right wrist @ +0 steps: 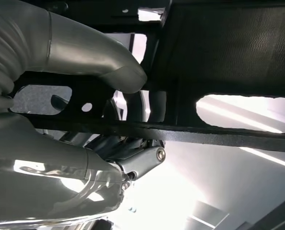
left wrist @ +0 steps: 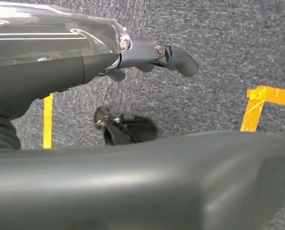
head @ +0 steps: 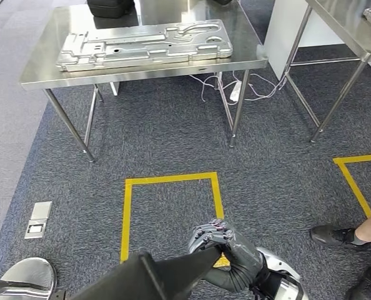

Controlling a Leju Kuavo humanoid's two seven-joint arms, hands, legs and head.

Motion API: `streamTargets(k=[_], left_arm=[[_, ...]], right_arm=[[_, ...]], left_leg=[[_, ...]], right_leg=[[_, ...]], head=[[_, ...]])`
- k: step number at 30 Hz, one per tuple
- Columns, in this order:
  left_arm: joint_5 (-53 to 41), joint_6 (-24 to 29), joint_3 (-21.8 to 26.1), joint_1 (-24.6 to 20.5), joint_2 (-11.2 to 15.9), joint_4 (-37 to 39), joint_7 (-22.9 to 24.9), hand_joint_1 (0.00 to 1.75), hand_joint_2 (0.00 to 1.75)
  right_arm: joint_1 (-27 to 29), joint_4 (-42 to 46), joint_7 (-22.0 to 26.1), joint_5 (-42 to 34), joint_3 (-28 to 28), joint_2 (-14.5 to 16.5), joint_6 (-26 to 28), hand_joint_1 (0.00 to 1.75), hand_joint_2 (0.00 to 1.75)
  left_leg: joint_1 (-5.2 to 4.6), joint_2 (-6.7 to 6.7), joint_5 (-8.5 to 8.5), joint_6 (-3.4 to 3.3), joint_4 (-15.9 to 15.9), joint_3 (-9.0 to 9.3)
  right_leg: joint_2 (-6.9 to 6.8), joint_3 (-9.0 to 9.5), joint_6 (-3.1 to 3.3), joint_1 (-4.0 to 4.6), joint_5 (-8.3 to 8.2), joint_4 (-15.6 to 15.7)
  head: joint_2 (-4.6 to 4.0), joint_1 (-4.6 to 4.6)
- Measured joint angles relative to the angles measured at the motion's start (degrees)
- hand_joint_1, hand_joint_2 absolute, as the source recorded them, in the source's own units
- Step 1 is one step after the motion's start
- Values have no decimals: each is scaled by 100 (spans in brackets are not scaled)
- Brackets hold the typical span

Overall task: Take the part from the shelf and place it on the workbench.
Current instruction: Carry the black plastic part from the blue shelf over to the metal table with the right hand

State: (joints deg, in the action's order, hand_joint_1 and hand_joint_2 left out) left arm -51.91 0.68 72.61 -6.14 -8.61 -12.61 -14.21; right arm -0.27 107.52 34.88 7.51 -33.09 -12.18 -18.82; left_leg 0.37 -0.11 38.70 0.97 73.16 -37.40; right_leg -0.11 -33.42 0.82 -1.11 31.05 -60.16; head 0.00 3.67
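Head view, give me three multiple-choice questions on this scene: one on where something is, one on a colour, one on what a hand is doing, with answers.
1. Where does the large stamped metal panel lie?
A. On the steel workbench
B. On the carpet
C. Inside the taped square

2. What colour is the tape square on the carpet?
A. Red
B. Yellow
C. White

3. What is the right hand doing?
A. Hanging with its fingers spread apart
B. Gripping the dark part
C. Resting on the workbench

Answers: 1 A, the panel lies flat on the bench top. 2 B, the tape outline is yellow. 3 B, its fingers curl over the part's edge in the head view, and the right wrist view shows the thumb pressed against it.
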Motion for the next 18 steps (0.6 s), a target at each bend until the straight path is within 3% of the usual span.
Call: streamTargets(k=[1, 2, 4, 6, 9, 11, 13, 15, 16, 17, 18], left_arm=[[0, 0, 0, 7, 0, 0, 4, 0, 175], [0, 0, 0, 12, 0, 0, 11, 0, 175], [0, 0, 1, 15, 0, 0, 32, 0, 175], [0, 2, 2, 11, -1, 0, 67, 0, 175], [0, 13, 2, 10, -4, 0, 116, 0, 175], [0, 18, 2, 18, -5, 0, 131, 0, 175], [-1, 19, 2, 16, -9, 0, 137, 0, 175], [-5, 19, 2, 16, -18, 0, 140, 0, 175], [-8, 18, 2, 19, -24, 0, 143, 0, 175], [-10, 17, 2, 21, -28, 0, 145, 0, 175], [-11, 17, 2, 22, -33, 0, 146, 0, 175]], right_arm=[[2, -1, 0, 1, 0, 1, 0, 175, 175], [4, -2, -1, 1, 0, 1, 0, 175, 175], [4, -3, -5, 2, 0, 1, 0, 175, 175], [4, -2, -15, 7, 0, 1, 4, 175, 175], [12, 2, -27, 14, 0, 1, 12, 175, 175], [14, 9, -28, 16, 0, -2, 14, 175, 175], [18, 16, -30, 16, 0, -5, 15, 175, 175], [38, 16, -34, 21, 0, -11, 16, 175, 175], [51, 16, -36, 24, 0, -15, 16, 175, 175], [60, 15, -37, 26, 0, -18, 17, 175, 175], [64, 15, -37, 28, 0, -20, 17, 175, 175]], left_leg=[[1, 0, -2, 2, 196, -141], [1, 0, -123, -7, 174, -181], [-9, -1, -597, -62, -445, 24], [-45, -2, -890, -139, -1061, 277], [-83, -6, -860, -201, -1278, 364], [-55, -1, -873, -244, -1357, 414], [-21, 9, -884, -288, -1423, 478], [-17, 15, -859, -313, -1429, 511], [-17, 16, -843, -318, -1428, 529], [-16, 15, -823, -315, -1427, 551], [-13, 12, -800, -304, -1426, 584]], right_leg=[[5, 18, 2, 1, 17, 0], [11, 46, 0, 3, 37, -1], [23, 128, -20, 4, 90, 3], [29, 184, -62, 13, 137, 3], [31, 192, -155, 6, 151, 34], [27, 200, -213, 7, 209, -12], [27, 18, -241, 9, 438, -422], [27, -371, -263, 8, 717, -1128], [27, -526, -276, 7, 751, -1369], [26, -592, -286, 7, 675, -1419], [25, -548, -295, 6, 494, -1247]], head=[[0, 0], [0, 0], [0, 0], [0, 1], [0, 3], [0, 0], [0, -3], [0, -4], [0, -4], [0, -4], [0, -4]])
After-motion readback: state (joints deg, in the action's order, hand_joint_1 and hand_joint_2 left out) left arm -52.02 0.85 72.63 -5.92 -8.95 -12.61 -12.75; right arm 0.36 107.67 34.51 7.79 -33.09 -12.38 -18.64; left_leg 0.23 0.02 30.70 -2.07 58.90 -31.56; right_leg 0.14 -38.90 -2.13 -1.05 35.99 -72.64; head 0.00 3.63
